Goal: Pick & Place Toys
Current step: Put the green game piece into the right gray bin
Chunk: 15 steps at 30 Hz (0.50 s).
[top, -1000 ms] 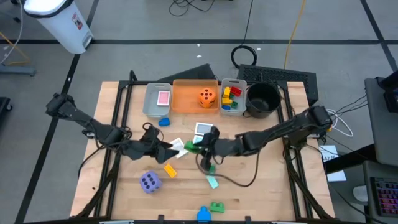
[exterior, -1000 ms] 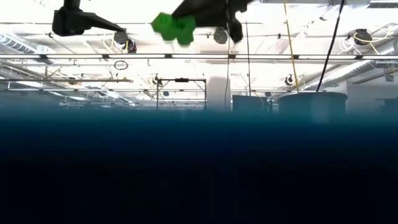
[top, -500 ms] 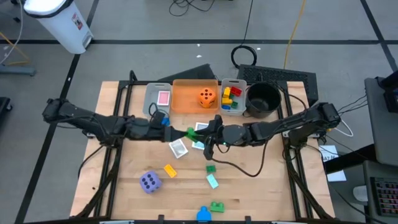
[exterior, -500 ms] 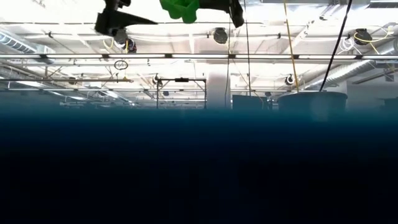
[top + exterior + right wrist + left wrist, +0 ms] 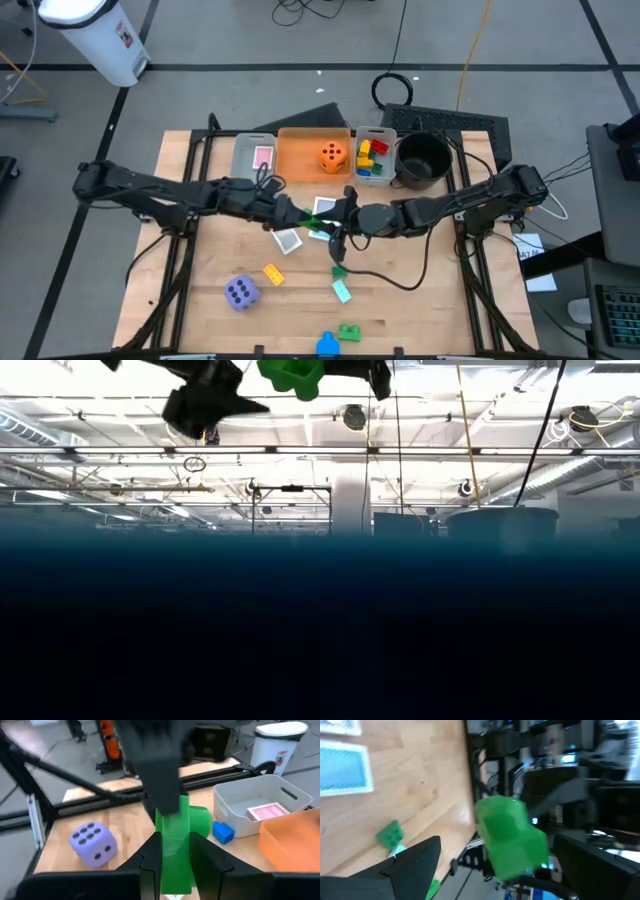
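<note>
Right hand (image 5: pixel 176 851) grips the green brick (image 5: pixel 176 842) facing the open left hand (image 5: pixel 288 215); a mistimed release risks dropping it.

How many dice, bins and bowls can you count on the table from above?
Dice: 2 (orange die, purple die)
Bins: 3 (left grey bin, orange bin, right grey bin)
Bowls: 1 (black bowl)
Total: 6
</note>
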Each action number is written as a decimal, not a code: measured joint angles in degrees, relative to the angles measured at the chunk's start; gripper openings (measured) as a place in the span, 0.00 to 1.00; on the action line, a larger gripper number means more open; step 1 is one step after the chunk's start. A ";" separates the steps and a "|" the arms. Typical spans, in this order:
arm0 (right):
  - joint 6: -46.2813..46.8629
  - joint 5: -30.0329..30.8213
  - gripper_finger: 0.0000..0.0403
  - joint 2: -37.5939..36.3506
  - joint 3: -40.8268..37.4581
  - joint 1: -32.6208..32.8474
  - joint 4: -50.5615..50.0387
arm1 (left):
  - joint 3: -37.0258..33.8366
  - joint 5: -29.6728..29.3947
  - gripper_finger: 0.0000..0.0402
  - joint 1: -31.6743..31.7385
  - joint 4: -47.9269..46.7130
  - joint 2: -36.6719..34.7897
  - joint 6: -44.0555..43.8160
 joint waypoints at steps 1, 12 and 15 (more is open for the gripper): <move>-0.61 -0.74 0.16 0.00 0.00 0.00 -0.37 | -0.03 0.98 0.98 0.36 0.69 1.02 -0.08; -1.29 -0.81 0.16 -0.02 0.00 0.02 -9.37 | -0.04 7.62 0.98 3.23 11.35 7.37 -1.64; -1.29 -0.86 0.16 -0.02 0.00 0.02 -9.86 | -0.04 8.63 0.93 3.36 10.96 7.66 -1.83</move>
